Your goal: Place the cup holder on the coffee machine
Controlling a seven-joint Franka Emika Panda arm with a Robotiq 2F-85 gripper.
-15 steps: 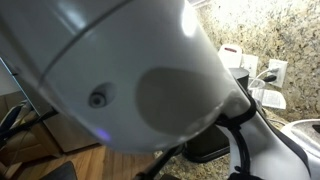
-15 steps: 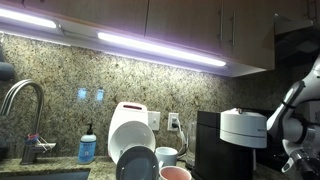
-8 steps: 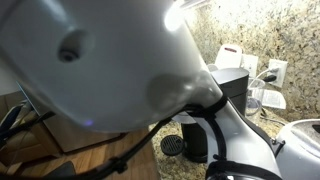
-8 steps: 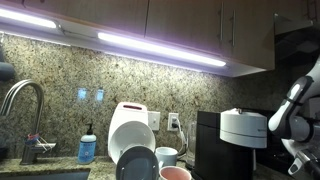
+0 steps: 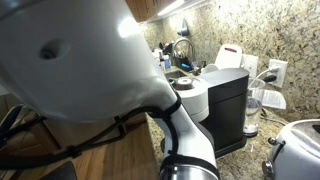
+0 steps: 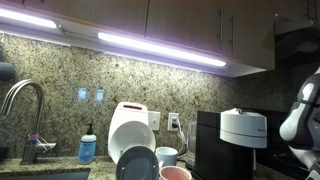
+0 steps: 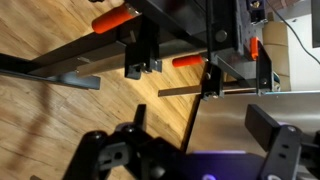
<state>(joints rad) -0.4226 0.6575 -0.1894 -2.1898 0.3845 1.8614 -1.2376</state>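
The coffee machine [image 5: 228, 100] is a black box with a round white head [image 5: 190, 95] and a clear tank [image 5: 254, 108]. It stands on the granite counter and shows in both exterior views [image 6: 228, 140]. The cup holder is hidden or out of view. My arm [image 5: 90, 70] fills the left of an exterior view, its wrist low in front of the machine. In the wrist view my gripper [image 7: 200, 122] points down over a wooden floor and a grey panel. Its black fingers stand wide apart with nothing between them.
A white-and-chrome appliance [image 5: 296, 150] sits near the machine's tank side. A white rounded appliance [image 6: 128, 125], plates and cups [image 6: 165, 158] stand beside the machine. A sink faucet [image 6: 25, 100] and soap bottle [image 6: 87, 148] are further along. A metal frame with orange clamps [image 7: 190, 60] lies below.
My arm has swung aside in an exterior view, uncovering the coffee machine and covering the spot where a dark round disc showed. In the other view it has shifted toward the frame's right edge.
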